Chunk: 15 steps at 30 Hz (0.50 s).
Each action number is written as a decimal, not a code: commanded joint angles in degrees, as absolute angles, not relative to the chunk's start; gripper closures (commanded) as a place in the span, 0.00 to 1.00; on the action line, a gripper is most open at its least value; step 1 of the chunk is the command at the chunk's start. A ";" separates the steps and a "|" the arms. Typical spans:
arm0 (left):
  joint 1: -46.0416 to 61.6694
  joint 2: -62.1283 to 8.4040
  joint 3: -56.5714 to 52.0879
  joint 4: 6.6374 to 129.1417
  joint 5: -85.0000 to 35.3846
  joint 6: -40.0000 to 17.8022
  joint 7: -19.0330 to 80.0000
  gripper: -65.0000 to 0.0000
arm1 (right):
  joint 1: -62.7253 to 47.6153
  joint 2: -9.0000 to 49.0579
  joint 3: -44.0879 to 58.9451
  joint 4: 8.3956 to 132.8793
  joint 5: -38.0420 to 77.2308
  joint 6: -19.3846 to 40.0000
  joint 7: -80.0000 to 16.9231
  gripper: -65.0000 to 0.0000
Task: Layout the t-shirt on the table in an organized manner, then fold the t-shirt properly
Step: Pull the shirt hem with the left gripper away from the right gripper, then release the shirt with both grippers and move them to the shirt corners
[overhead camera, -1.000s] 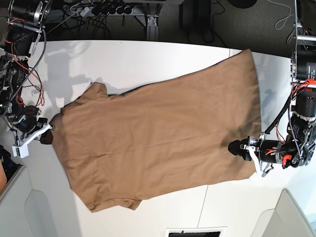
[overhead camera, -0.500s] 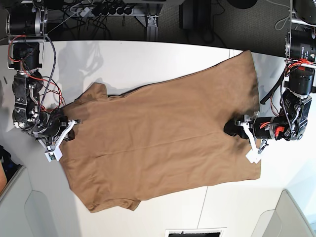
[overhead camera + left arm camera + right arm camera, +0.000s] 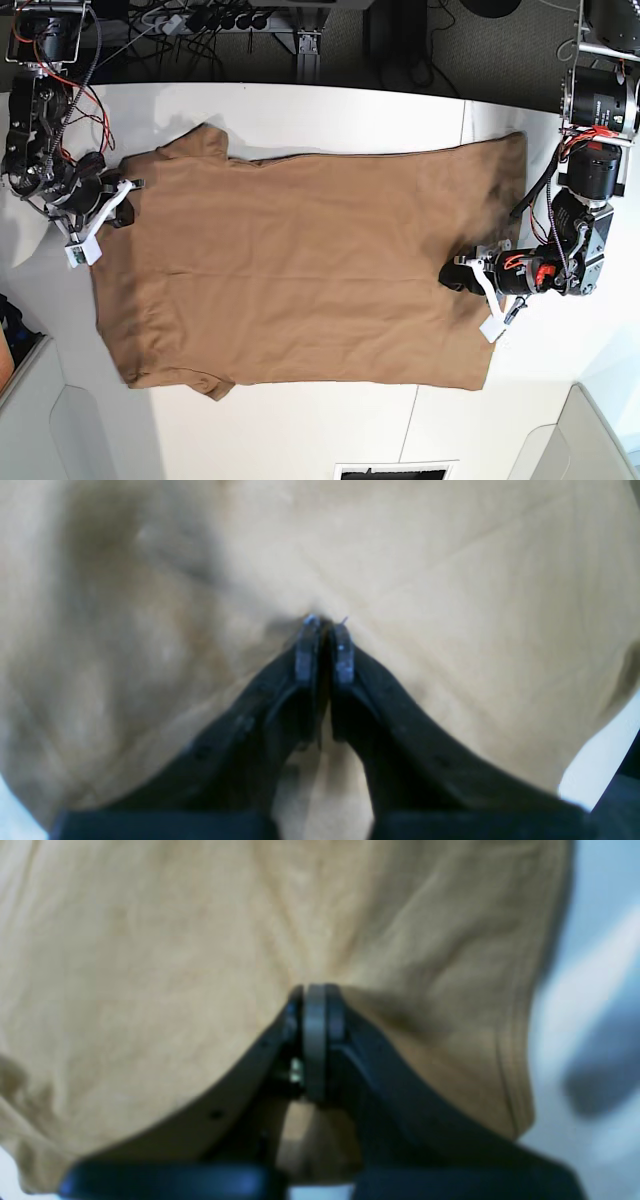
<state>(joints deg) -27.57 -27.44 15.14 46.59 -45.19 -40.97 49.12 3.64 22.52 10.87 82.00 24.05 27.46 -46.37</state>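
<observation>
I saw no container anywhere on the table (image 3: 300, 110); the only thing lying on it was the t-shirt (image 3: 300, 270), spread nearly flat across the middle of the white top, sleeves and collar toward the base view's left, hem toward its right.

My left gripper (image 3: 324, 630) sat on the hem end, and in its wrist view the jaws were pressed almost together with a small pucker of tan cloth caught between the tips, creases fanning out from that point. My right gripper (image 3: 314, 992) was at the collar end by the upper sleeve; its jaws were fully closed, and fabric bunched and radiated from the tips, so it had the shirt pinched too.

For edges: the shirt's upper edge ran close to the table's far rim, just short of it. The lower edge left a wide band of bare white tabletop toward the near side. Bare table also showed beyond the hem and beside the collar.
</observation>
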 commanded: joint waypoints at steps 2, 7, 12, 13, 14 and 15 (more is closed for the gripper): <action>-27.92 -27.68 15.40 47.46 -44.42 -40.00 54.11 0.91 | 2.96 23.49 12.99 82.91 24.21 27.27 -46.52 1.00; -27.90 -28.10 15.40 48.82 -52.23 -40.00 59.99 0.91 | 0.10 23.49 15.53 83.05 26.44 27.42 -46.33 1.00; -27.90 -28.12 15.40 50.04 -55.96 -40.00 61.56 0.91 | -1.17 23.51 15.81 83.20 26.39 27.42 -46.46 1.00; -27.90 -28.21 15.40 50.26 -55.94 -40.00 61.58 0.91 | -1.48 23.51 15.81 83.31 26.39 27.42 -46.44 1.00; -27.92 -28.29 15.40 50.37 -55.96 -40.00 61.56 0.91 | -1.72 23.49 15.81 83.44 26.44 27.42 -46.54 1.00; -27.94 -28.45 15.40 50.39 -55.96 -40.00 61.54 0.91 | -1.83 23.46 15.81 83.53 26.61 27.42 -46.59 1.00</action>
